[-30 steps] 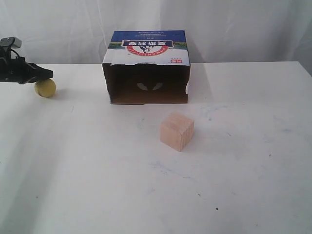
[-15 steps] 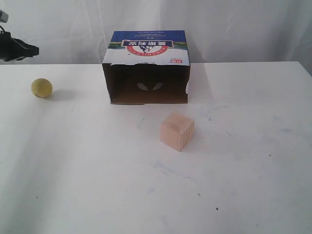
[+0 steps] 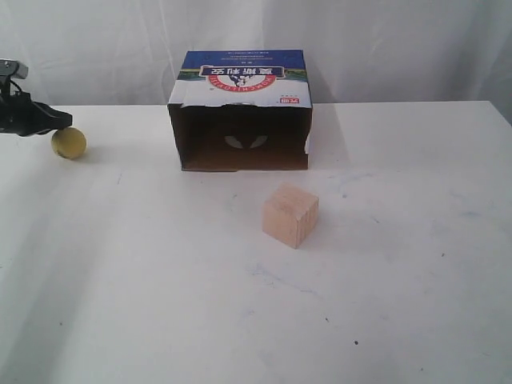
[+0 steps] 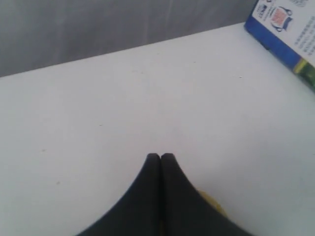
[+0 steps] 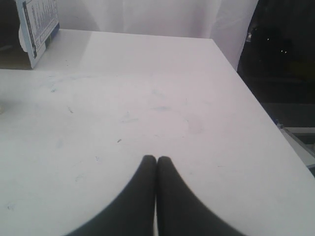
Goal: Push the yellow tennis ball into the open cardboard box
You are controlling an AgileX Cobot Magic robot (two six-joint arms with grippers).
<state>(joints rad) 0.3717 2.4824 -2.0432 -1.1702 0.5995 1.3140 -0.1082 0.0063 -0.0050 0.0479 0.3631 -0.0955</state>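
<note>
At the far left, the left gripper [image 3: 69,122] has its black fingers pressed together with nothing between them. Its tip sits right over the yellow tennis ball [image 3: 69,143]; I cannot tell if they touch. The ball rests near the table's back edge, well left of the open cardboard box [image 3: 240,112].

The box lies with its long side across the table and its dark mouth facing me. Its blue-and-white top panel carries a red logo with Chinese characters, upside down from here.

In front of the box, slightly right, stands a pale wooden cube [image 3: 290,215].

The white table [image 3: 400,280] shows faint blue scuffs, and a white curtain [image 3: 384,40] hangs behind.

The right gripper [image 5: 156,159] is closed too, holding nothing.
</note>
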